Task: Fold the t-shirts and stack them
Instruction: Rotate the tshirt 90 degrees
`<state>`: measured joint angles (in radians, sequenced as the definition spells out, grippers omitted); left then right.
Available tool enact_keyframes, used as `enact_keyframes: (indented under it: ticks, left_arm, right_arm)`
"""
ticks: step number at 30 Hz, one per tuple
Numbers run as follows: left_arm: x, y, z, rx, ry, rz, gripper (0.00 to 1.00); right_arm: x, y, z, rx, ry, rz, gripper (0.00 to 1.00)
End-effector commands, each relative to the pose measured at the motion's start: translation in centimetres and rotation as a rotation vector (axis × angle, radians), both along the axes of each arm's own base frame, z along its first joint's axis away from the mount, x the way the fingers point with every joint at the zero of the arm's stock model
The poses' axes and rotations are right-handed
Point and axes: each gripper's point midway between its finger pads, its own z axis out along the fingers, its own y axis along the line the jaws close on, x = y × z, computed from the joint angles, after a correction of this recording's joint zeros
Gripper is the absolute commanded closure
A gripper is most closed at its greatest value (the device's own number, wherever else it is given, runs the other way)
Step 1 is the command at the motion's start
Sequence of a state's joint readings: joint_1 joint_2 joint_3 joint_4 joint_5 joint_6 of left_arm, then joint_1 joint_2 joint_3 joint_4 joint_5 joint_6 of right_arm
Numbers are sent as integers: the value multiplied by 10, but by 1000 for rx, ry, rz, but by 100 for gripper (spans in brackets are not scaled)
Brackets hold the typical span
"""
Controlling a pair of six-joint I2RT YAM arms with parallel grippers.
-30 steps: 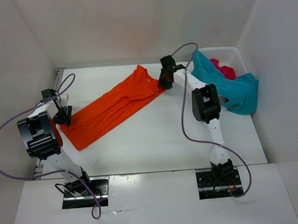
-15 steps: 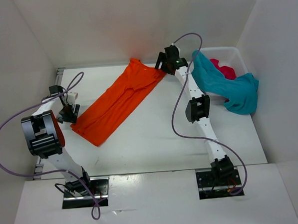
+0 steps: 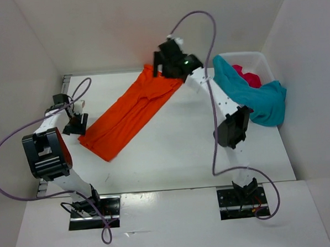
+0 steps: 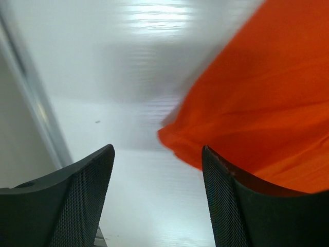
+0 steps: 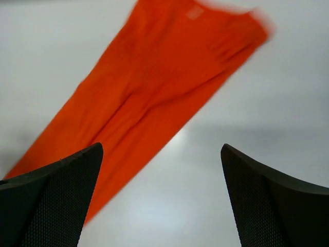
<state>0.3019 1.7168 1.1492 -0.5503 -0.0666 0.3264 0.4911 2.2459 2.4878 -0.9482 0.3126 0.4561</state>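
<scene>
flanking an orange shirt (image 3: 131,111) on the white-walled table (image 3: 172,156), left hand (image 4: 158,154) and right hand (image 5: 160,150) gape.

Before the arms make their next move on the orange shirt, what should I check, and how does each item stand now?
1. Left claw open, empty: ok, by the orange shirt's left end.
2. Right claw open, empty: ok, above the shirt.
3. Shirt flat on the table: ok.
4. Shirt fully folded: not ok, a long strip, no crosswise fold.
5. Teal shirt and pink-red shirt folded: not ok; teal hangs over the basket rim, pink-red lies inside.
6. Hidden layers aligned: cannot tell.
</scene>
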Motion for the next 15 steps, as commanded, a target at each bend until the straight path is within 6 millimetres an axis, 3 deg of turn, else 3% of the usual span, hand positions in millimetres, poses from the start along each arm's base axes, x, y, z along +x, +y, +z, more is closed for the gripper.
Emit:
enact_keyframes:
  ticks: [1, 3, 4, 5, 6, 7, 8, 9, 10, 11, 12, 13, 15]
  left_arm:
    - [4, 22, 29, -43, -148, 162, 24]
    - [-6, 43, 34, -124, -205, 281, 23]
    - [-10, 49, 38, -142, -225, 309, 23]
    - [-15, 59, 38, -163, -238, 341, 23]
    - [-17, 61, 36, -169, -242, 349, 23]
    - [-17, 62, 36, -165, -240, 341, 23]
    - [-18, 62, 36, -160, -239, 330, 23]
    - [-18, 60, 33, -170, -239, 326, 23]
    - [-18, 60, 33, -170, -239, 325, 23]
    - [-15, 60, 34, -173, -252, 320, 23]
    - [-15, 60, 34, -173, -252, 320, 23]
    - [-13, 61, 35, -169, -262, 318, 23]
    - [-12, 60, 35, -178, -265, 313, 23]
  right_arm:
    - [-108, 104, -46, -57, 111, 219, 0]
    - [-140, 150, -63, 74, 148, 295, 0]
    - [-171, 183, -64, 117, 169, 379, 0]
    - [-180, 199, -63, 130, 170, 399, 0]
    - [-204, 224, -92, 86, 225, 446, 2]
    - [-212, 234, -103, 57, 240, 459, 2]
    - [-216, 256, -87, 70, 204, 506, 2]
    - [-228, 262, -133, -18, 282, 524, 3]
    - [-248, 279, -144, -49, 294, 574, 3]
    - [-244, 306, -102, 27, 198, 605, 4]
    - [-257, 297, -174, -107, 320, 599, 6]
    - [-260, 303, -165, -60, 318, 610, 8]
    - [-262, 309, -176, -6, 373, 581, 8]
